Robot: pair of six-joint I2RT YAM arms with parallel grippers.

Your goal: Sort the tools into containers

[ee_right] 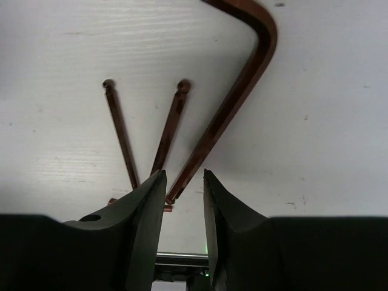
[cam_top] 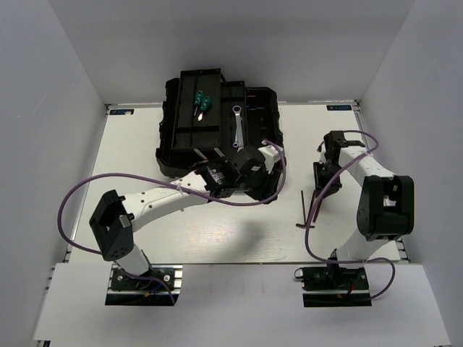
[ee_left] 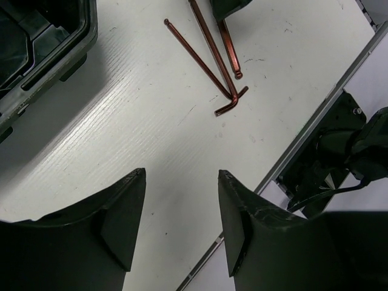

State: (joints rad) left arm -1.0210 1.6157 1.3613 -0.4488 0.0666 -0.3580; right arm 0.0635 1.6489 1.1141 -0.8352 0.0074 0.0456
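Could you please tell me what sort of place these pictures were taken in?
Most likely a robotics test cell, not a workshop: plain white walls box in a white table, a left arm and right arm are bolted at its near edge, and a black toolbox sits there.

my right fingers (ee_right: 145, 212) matt black plastic, hex keys (ee_right: 234, 100) glossy reddish-brown metal, table (ee_left: 121, 121) white, matt, fine-grained, toolbox (cam_top: 188, 137) black plastic, wrench (cam_top: 236, 126) shiny metal

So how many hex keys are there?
3, on the table by the right gripper: a thin hex key, a second thin hex key and a thicker hex key, fanned together.
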